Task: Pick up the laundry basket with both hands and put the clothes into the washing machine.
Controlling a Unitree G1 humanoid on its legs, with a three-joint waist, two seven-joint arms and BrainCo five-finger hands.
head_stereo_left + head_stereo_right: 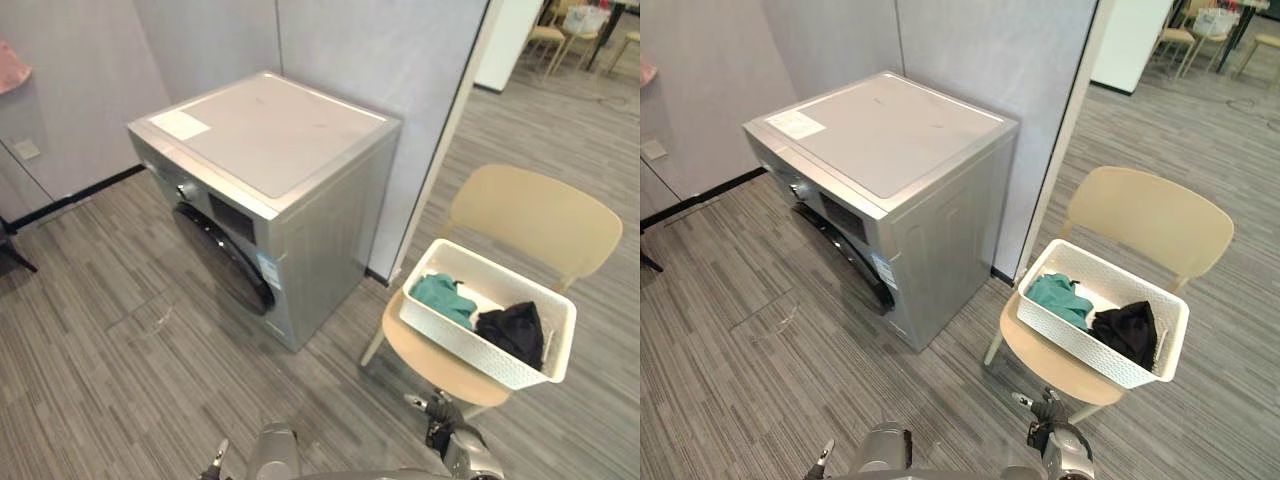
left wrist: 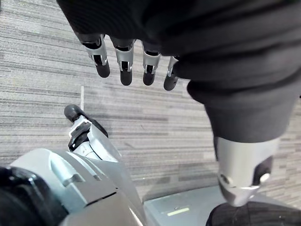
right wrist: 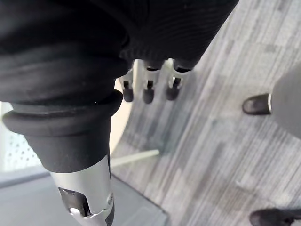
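A white woven laundry basket point(image 1: 470, 350) rests on the seat of a beige chair point(image 1: 535, 215) at the right. Inside it lie a teal garment point(image 1: 443, 297) and a black garment point(image 1: 512, 330). The silver washing machine point(image 1: 270, 130) stands to the left of the chair, its dark round door point(image 1: 225, 255) facing front-left. My right hand point(image 3: 148, 87) hangs low in front of the chair, fingers straight, holding nothing; it also appears from above, right hand point(image 1: 440, 415). My left hand point(image 2: 124, 66) hangs over bare floor with relaxed fingers, empty.
A grey partition wall point(image 1: 380, 50) rises behind the machine and ends beside the chair. Striped grey floor spreads in front of the machine. More chairs point(image 1: 545, 35) stand far back right. A dark tip of my other hand shows beside my right hand.
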